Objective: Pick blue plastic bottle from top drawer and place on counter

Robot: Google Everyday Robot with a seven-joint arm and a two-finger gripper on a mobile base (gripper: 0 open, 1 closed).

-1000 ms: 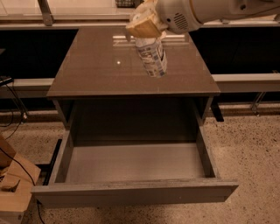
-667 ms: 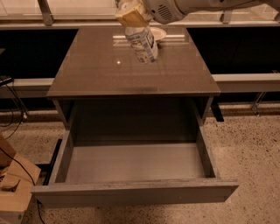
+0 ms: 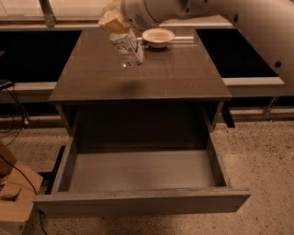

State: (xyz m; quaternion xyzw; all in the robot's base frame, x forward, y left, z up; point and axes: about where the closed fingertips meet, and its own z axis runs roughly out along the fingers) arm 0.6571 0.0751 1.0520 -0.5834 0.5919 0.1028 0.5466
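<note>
One open drawer sits nearest us: the top drawer (image 3: 142,204), pulled right out of the cabinet, flat front panel facing the camera and smooth grey floor in plain sight. Off at its 8 o'clock, down on the speckled floor (image 3: 262,160), there's a tan cardboard box (image 3: 18,183). Moving back, the counter (image 3: 179,78), a glossy dark slab, catches the light. Over its 11 o'clock area hangs the blue plastic bottle (image 3: 128,48), tilted, cap end up, base angled toward 5 o'clock, apparently off the surface, with a dark shadow on the slab just nearer us. The gripper (image 3: 114,20) is right above it, tan fingers pinching the bottle's top. Farther back, at the counter's 12 o'clock edge, rests a pale round bowl (image 3: 157,36). The white arm (image 3: 211,9) stretches off toward 2 o'clock.
</note>
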